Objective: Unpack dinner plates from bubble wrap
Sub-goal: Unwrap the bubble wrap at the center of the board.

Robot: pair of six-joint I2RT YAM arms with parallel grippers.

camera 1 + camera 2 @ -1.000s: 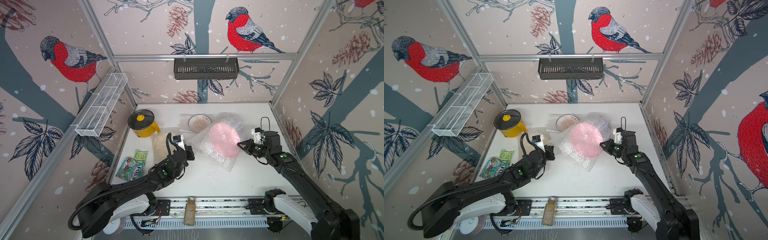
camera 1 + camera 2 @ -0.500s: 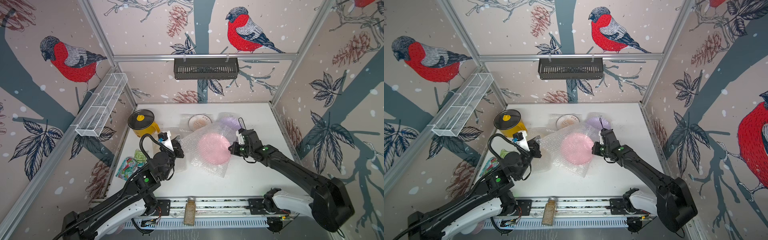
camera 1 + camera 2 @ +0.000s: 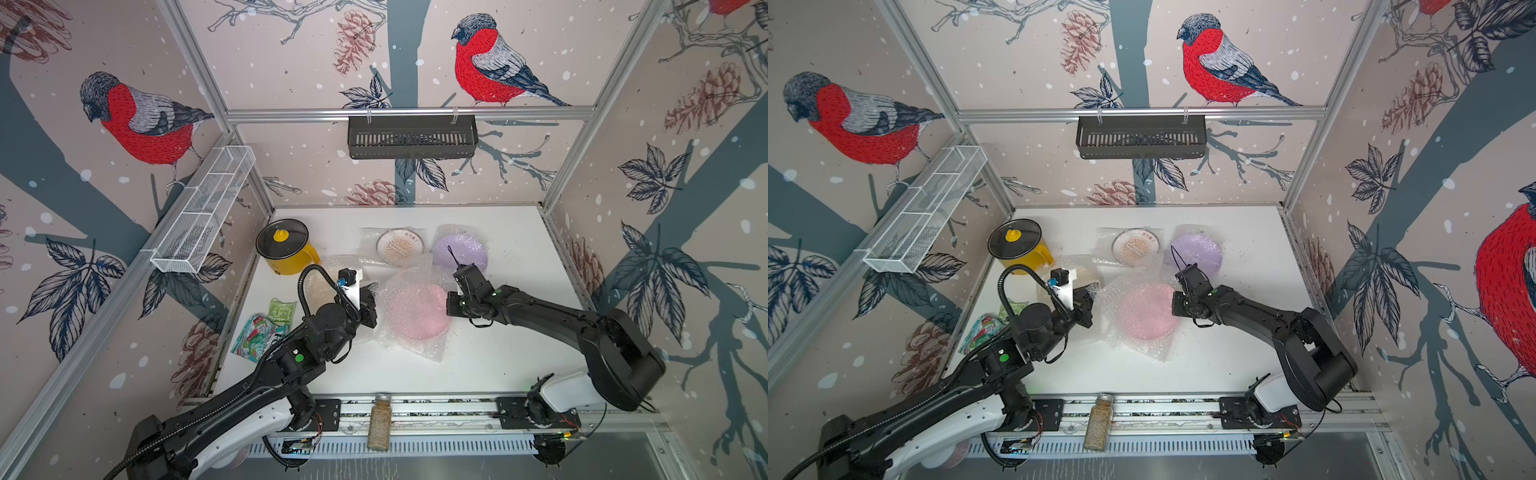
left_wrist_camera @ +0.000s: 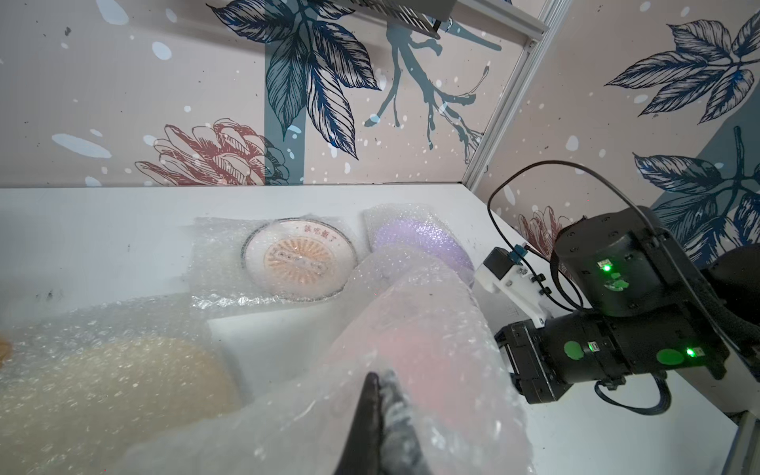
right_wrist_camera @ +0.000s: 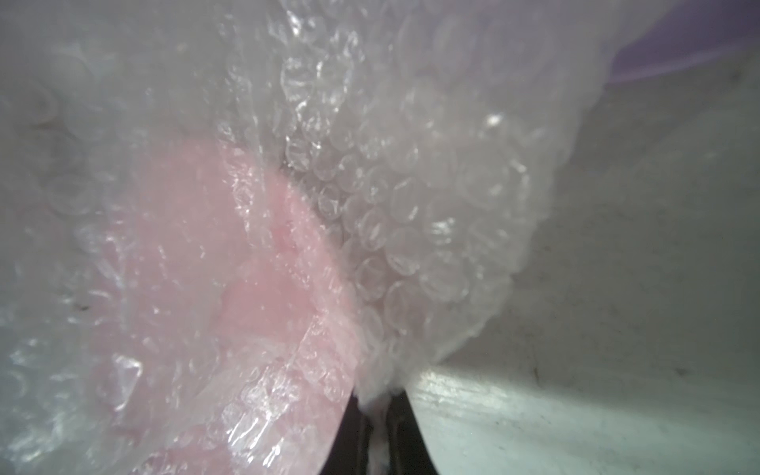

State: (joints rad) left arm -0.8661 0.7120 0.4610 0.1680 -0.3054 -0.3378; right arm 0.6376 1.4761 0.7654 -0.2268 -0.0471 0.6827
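Observation:
A pink dinner plate [image 3: 417,309] lies mid-table inside a loose sheet of bubble wrap [image 3: 411,347]. My left gripper [image 3: 371,297] is shut on the wrap's left edge; in the left wrist view one finger shows only through the film [image 4: 378,380]. My right gripper [image 3: 451,301] pinches the wrap at the plate's right rim, with a strip of film between its jaws [image 5: 380,407]. Behind them sit a wrapped lilac plate [image 3: 459,251] and a sunburst plate [image 3: 401,247] on wrap. A wrapped cream plate [image 4: 103,382] lies partly hidden behind my left gripper.
A yellow pot with a black lid [image 3: 286,249] stands at the back left. Snack bags [image 3: 264,328] lie by the left wall. A spice jar [image 3: 379,422] sits on the front rail. A white wire rack [image 3: 203,208] and a black basket [image 3: 411,135] hang on the walls.
My right gripper has moved left with the wrapped pink plate, which has come down lower and flatter. The lilac plate behind it is in clearer view now.

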